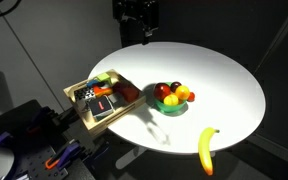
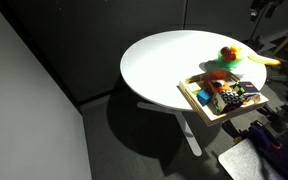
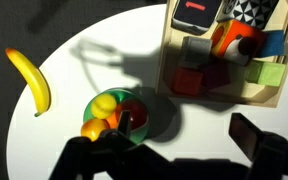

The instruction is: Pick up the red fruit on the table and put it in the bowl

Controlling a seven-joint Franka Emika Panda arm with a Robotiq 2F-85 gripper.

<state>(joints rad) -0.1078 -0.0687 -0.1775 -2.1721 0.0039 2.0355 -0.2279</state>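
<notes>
- End effector (image 1: 136, 28) top of frame, high above bench (image 1: 234, 80); open.
- Red fruit (image 1: 164, 93) lies inside green bowl (image 1: 172, 108), mid-frame.
- Likely placed; gripper already high, clear of the rim.

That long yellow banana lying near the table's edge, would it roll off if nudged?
Probably not roll: the curved yellow banana lies flat on its side, so it would likely spin or slide. The white round table looks smooth, so it may skid easily; near the rim, an outward push could drop it.
</notes>
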